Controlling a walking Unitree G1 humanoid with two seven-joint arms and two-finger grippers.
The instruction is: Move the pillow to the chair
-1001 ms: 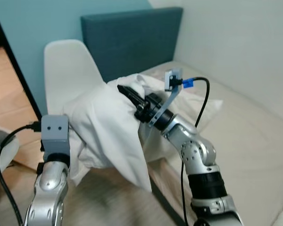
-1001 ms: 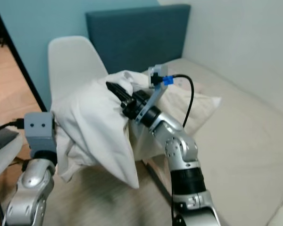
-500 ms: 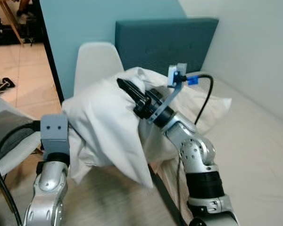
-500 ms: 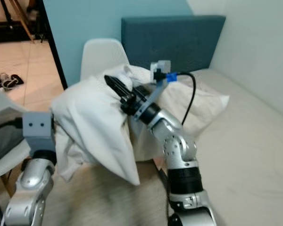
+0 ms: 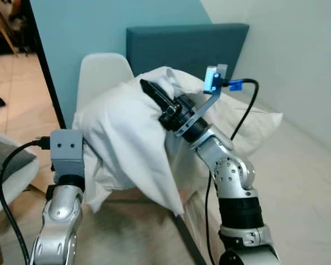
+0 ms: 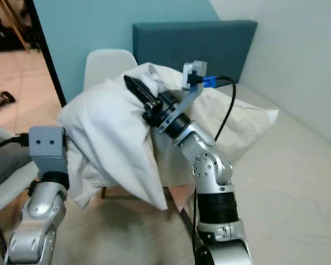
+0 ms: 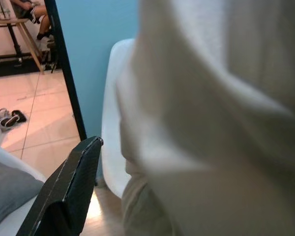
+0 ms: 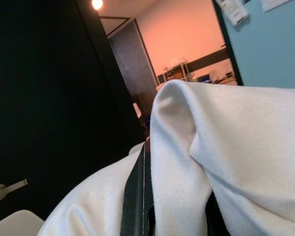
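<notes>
I have the white pillow (image 5: 124,141) lifted between both arms, hanging in front of the white chair (image 5: 99,74) that stands against the blue wall (image 5: 83,33), with the teal headboard (image 5: 193,47) just to the chair's right. My right gripper (image 5: 154,95) is at the top of the pillow; its black fingers (image 8: 135,196) are closed on a fold of the fabric, which bunches up between them in the right wrist view. My left gripper (image 7: 71,191) is low on the pillow's left side, pressed against the cloth; I see one black finger beside the fabric, but I cannot tell how far it is open or whether it has a real grip. A second pillow (image 5: 259,124) lies on the bed (image 5: 303,182) to the right, behind my right arm. A grey cushion (image 5: 5,160) sits at the near left.
</notes>
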